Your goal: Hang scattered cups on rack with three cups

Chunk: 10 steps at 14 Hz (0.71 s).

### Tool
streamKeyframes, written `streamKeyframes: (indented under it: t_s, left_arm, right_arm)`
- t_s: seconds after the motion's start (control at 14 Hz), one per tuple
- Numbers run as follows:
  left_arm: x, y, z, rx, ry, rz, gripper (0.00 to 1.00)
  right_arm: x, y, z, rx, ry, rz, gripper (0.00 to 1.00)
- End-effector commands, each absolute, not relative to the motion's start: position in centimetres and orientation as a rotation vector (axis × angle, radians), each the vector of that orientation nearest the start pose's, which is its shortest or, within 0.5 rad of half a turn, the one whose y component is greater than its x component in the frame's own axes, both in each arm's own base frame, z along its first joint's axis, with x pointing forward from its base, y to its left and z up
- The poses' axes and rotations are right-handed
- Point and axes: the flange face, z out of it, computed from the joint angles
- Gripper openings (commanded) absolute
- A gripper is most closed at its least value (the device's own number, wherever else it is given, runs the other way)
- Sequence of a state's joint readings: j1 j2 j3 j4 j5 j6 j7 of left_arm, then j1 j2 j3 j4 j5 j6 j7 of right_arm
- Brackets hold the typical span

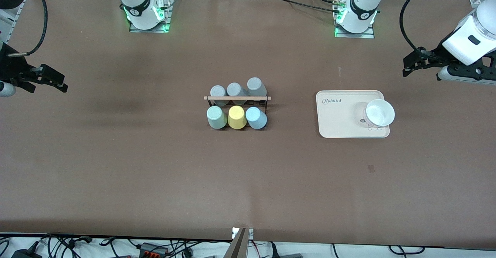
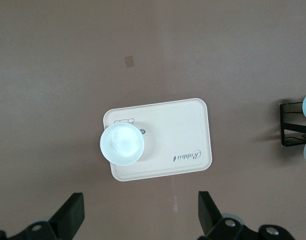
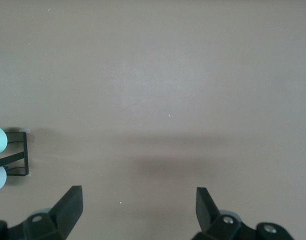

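Your left gripper (image 1: 407, 66) hangs in the air over the bare counter (image 1: 155, 165) at the left arm's end, its fingers (image 2: 70, 215) spread wide and holding nothing. Your right gripper (image 1: 58, 81) hangs over the counter at the right arm's end, fingers (image 3: 68, 207) likewise wide apart and empty. Both arms are waiting, well apart from everything on the counter.

Near the left gripper you have a cream tray (image 1: 337, 122) with a white bowl (image 1: 379, 112) sitting on the end of it toward the left arm's end of the counter.

At the middle of the counter stands the rack (image 1: 237, 98), a black wire frame with a light wooden rod across its top. On the row nearer the front camera you can see 3 cups side by side: the mint-green cup (image 1: 216, 117) toward the right arm's end, the yellow cup (image 1: 236, 116) between, and the light blue cup (image 1: 255, 117) toward the left arm's end. On the farther row sit 3 grey cups (image 1: 236, 90)
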<state>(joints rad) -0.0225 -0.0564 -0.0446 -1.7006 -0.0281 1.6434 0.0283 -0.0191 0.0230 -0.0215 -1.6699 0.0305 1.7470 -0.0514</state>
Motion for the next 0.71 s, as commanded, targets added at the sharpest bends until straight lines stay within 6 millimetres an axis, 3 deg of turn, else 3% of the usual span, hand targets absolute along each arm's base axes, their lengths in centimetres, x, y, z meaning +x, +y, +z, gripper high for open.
streamKeyframes:
  t_s: [0.0,0.64]
  left_arm:
    - [53.86,-4.10,60.71,-3.180,0.167,0.006,1.00]
    - [53.86,-4.10,60.71,-3.180,0.167,0.006,1.00]
  right_arm:
    - [56.14,-2.17,58.64,-3.126,-0.011,-0.073,1.00]
    - [55.73,-2.00,58.86,-3.127,-0.021,-0.059,1.00]
